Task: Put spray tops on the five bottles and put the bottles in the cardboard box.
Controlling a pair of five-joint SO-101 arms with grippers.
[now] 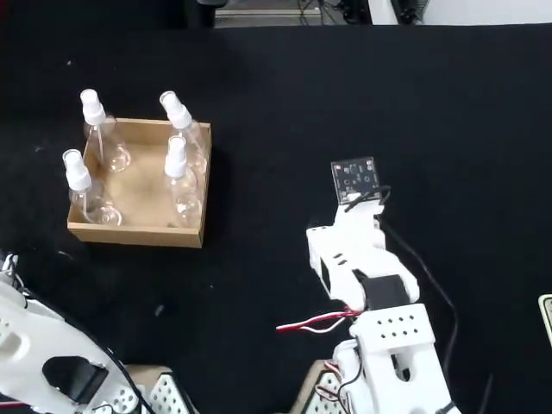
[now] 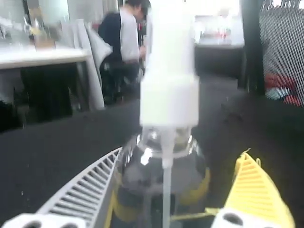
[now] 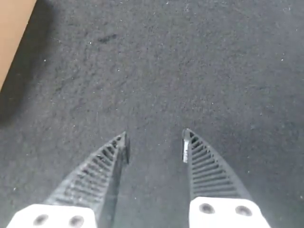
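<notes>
The cardboard box (image 1: 138, 231) sits at the left of the black table. Several clear bottles with white spray tops stand upright in it, among them one at the back left (image 1: 102, 138) and one at the front right (image 1: 181, 181). In the left wrist view another clear bottle (image 2: 161, 175) with a white spray top (image 2: 168, 95) stands upright between the white and yellow fingers of my left gripper (image 2: 182, 153), which is shut on it. My right gripper (image 3: 154, 140) hangs open over bare black cloth, to the right of the box, whose edge (image 3: 12, 28) shows nearby.
The left arm's body (image 1: 43, 362) is at the bottom left corner, the right arm (image 1: 371, 285) at the bottom centre with its red and white wires (image 1: 310, 323). A pale object (image 1: 546, 312) pokes in at the right edge. Black cloth covers the table.
</notes>
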